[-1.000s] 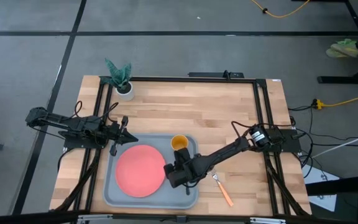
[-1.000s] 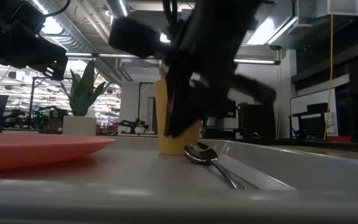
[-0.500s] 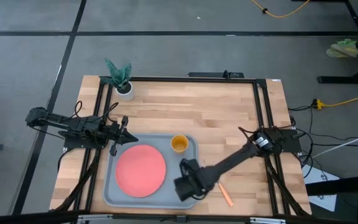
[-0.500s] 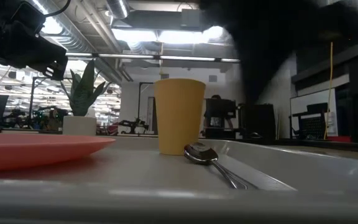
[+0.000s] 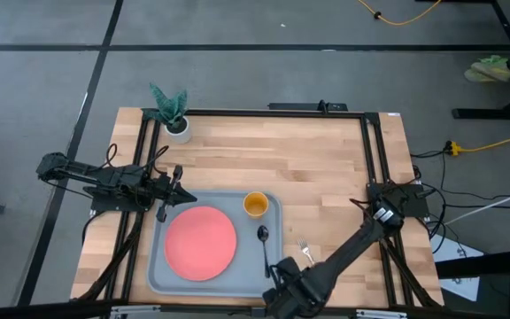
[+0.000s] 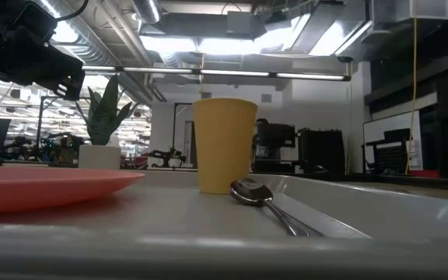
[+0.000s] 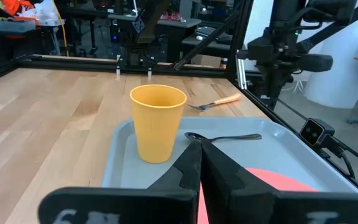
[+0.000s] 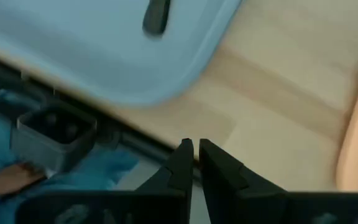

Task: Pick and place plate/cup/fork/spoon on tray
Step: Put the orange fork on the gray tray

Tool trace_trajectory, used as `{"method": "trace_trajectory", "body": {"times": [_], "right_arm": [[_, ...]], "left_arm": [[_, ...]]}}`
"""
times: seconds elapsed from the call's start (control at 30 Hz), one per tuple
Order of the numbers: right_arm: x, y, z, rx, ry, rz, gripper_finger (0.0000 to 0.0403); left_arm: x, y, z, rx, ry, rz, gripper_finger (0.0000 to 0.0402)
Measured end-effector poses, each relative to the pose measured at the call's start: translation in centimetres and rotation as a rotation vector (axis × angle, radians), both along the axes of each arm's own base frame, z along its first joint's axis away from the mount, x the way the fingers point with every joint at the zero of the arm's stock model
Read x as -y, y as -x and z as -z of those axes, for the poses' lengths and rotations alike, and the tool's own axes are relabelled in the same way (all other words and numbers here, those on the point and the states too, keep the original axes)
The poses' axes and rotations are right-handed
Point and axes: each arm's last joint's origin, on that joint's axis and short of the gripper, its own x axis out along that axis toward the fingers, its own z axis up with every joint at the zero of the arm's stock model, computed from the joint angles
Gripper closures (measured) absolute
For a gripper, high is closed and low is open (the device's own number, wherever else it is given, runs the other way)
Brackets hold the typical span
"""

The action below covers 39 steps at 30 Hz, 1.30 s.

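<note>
The grey tray [image 5: 162,270] holds the pink-red plate [image 5: 200,244], the yellow cup [image 5: 255,205] standing upright at its far right corner, and the dark spoon [image 5: 264,244] lying flat on its right side. The fork [image 5: 303,249] lies on the wood right of the tray, its orange handle mostly hidden under the right arm. My right gripper [image 5: 282,297] is shut and empty at the table's near edge, past the tray's near right corner. My left gripper [image 5: 182,197] is shut and empty at the tray's far left corner. The left wrist view shows the cup [image 7: 158,123], spoon [image 7: 225,136] and fork [image 7: 216,102].
A white pot with a green plant [image 5: 173,120] stands at the table's far left corner. Bare wood lies behind and to the right of the tray. A black frame rail [image 5: 366,168] runs along the table's sides.
My right gripper has drawn back from above the tray's right side toward the table's near edge, uncovering the spoon and the fork's tines. The spoon lies still on the tray.
</note>
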Motion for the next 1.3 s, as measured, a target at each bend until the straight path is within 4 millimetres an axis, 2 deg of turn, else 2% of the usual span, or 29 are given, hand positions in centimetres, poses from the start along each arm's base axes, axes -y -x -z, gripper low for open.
{"method": "trace_trajectory", "body": {"times": [0.27,0.4,0.6,0.8,0.93,1.07,1.3], "right_arm": [[-1.5,1.3,0.2,0.014,0.011,-0.039,0.0370],[-1.7,2.0,0.2,-0.019,0.025,0.008,0.0366],[-2.0,3.6,0.1,-0.177,0.010,0.061,0.0319],[-2.3,4.4,-1.0,-0.133,0.087,0.050,0.0273],[-3.0,5.9,-1.6,-0.130,0.150,0.019,0.0251],[-2.9,7.7,-2.3,-0.204,0.248,0.030,0.0238],[-3.3,11.3,-4.4,-0.115,0.263,0.039,0.0234]], "left_arm": [[0.0,0.0,0.0,0.000,0.000,0.000,0.0401],[0.0,0.0,0.0,0.000,0.000,0.000,0.0401],[0.0,0.0,0.0,0.000,0.000,0.000,0.0401],[0.0,0.0,0.0,0.000,0.000,0.000,0.0401],[0.0,0.0,0.0,0.000,0.000,0.000,0.0401],[0.0,0.0,0.0,0.000,0.000,0.000,0.0401],[0.0,0.0,-0.1,0.006,0.001,0.001,0.0401]]}}
